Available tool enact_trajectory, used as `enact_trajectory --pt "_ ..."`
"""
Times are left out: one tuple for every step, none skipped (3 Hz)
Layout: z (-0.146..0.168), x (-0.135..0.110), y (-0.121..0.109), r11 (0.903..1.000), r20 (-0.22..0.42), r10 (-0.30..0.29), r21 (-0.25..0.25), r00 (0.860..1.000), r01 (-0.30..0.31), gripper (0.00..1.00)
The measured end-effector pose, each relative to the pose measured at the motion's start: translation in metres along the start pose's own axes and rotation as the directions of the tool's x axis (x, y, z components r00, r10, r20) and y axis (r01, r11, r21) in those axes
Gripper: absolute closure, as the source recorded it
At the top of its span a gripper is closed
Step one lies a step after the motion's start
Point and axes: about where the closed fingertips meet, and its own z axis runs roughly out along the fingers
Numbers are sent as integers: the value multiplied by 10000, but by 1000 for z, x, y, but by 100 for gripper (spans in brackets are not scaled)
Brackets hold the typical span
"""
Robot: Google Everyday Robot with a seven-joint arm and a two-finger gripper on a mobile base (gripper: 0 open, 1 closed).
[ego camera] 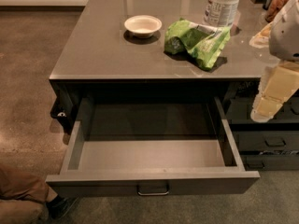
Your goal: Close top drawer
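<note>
A brown trouser leg [18, 185] lay at the lower left. The top drawer [140, 176] stood pulled far out from under the desk [98, 45], with its bar pull [153, 189] facing forward. On the desk sat a white bowl [143, 25], a crumpled green bag [198, 38] and a white jar [223, 3]. At far right the end effector [268, 101] hung before the neighbouring drawers [266, 141], apart from the top drawer; it was open.

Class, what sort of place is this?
Likely a kitchen: white round bowl and crumpled green snack bag on a smooth grey counter above the open charcoal top drawer. Pale gripper hangs at right.
</note>
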Motion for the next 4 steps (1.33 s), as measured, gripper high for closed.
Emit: enact_trajectory --pt "0 0 1 10000 15 5 35 10000 -5 0" --pt "19 15 18 9993 192 155 -331 9997 -149 0" --pt "46 33 49 9969 461 124 -785 9989 -87 0" --pt "74 49 79 9910 752 125 -1342 9971 -23 0"
